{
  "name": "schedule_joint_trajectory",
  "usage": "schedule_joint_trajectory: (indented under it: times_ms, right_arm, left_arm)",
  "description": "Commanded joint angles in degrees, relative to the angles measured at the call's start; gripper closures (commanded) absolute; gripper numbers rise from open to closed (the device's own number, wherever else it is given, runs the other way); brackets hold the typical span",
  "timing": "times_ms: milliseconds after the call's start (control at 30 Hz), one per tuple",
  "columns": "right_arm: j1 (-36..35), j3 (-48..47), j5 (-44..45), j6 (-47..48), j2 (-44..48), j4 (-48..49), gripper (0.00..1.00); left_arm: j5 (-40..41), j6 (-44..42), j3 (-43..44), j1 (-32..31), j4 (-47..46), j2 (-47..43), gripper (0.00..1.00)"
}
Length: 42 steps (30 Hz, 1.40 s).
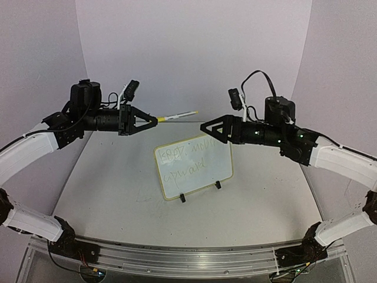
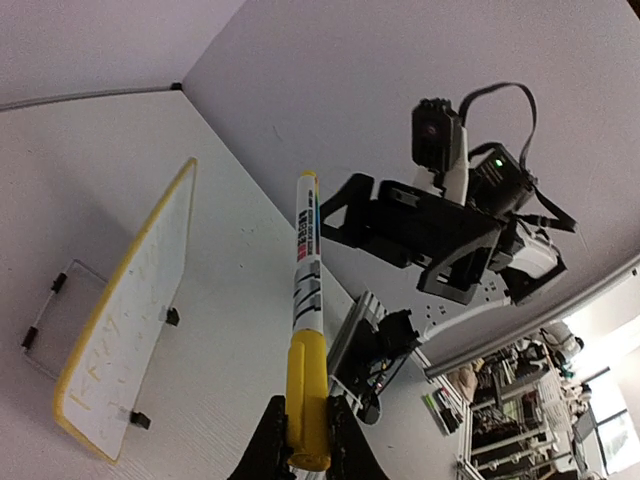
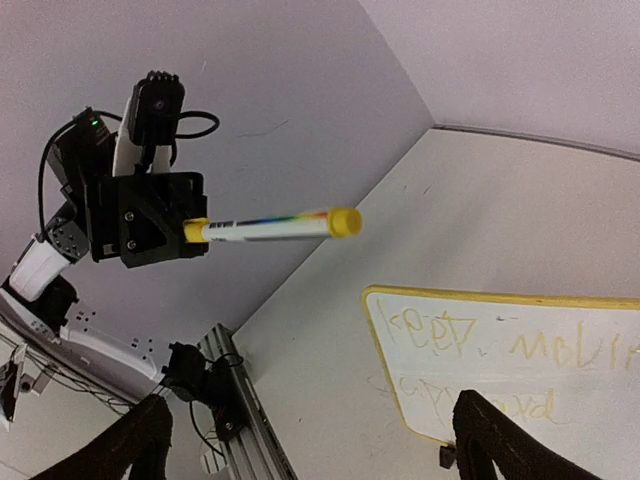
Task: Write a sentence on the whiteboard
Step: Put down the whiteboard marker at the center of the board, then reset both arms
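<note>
1: Two arms over a pale grey table (image 1: 100, 188), with plain pale walls (image 1: 188, 47) closing it in on three sides. Surface notes?
2: Matte, with faint scuffs near the middle and a metal rail (image 1: 177, 258) along the near edge. The left wrist view shows cluttered shelving (image 2: 520, 400) past that edge, blurry.
1: Task object?
2: Whiteboard (image 1: 207, 172) mid-table with a yellow rim, propped tilted on two black clip feet (image 1: 182, 198). Sentence (image 1: 189, 158) on it in two lines, faint yellow-green, hard to read.
1: Tools?
2: Left gripper (image 1: 154, 121) is clamped on a marker (image 1: 177, 115), yellow end between the fingers. The marker points toward the right arm, up in the air, clear of the board. Right gripper (image 1: 203, 127) has its fingers spread wide with nothing between them. It is near the marker's tip, not touching it.
</note>
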State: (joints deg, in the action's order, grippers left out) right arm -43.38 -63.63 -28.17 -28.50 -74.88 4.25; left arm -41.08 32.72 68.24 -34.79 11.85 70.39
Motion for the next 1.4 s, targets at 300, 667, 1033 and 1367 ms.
schedule_joint_trajectory:
  times_ms: [300,667,1033,1367]
  right_arm:
    - [14.86,-0.69,26.38,6.2,5.53,-21.29,0.02]
    - [23.36,4.62,29.89,6.91,3.84,-20.68,0.02]
    - [23.43,9.67,32.23,7.85,4.53,-19.11,0.02]
    - [27.59,10.48,32.8,13.16,4.43,-18.21,0.02]
  left_arm:
    - [40.15,-2.24,-4.69,12.72,15.65,0.78,1.0]
    - [46.73,2.04,-20.79,12.81,7.5,5.23,0.94]
    - [47.99,1.56,-22.23,12.93,8.15,7.53,0.27]
    - [48.06,-4.91,-17.91,25.97,9.82,5.97,0.12]
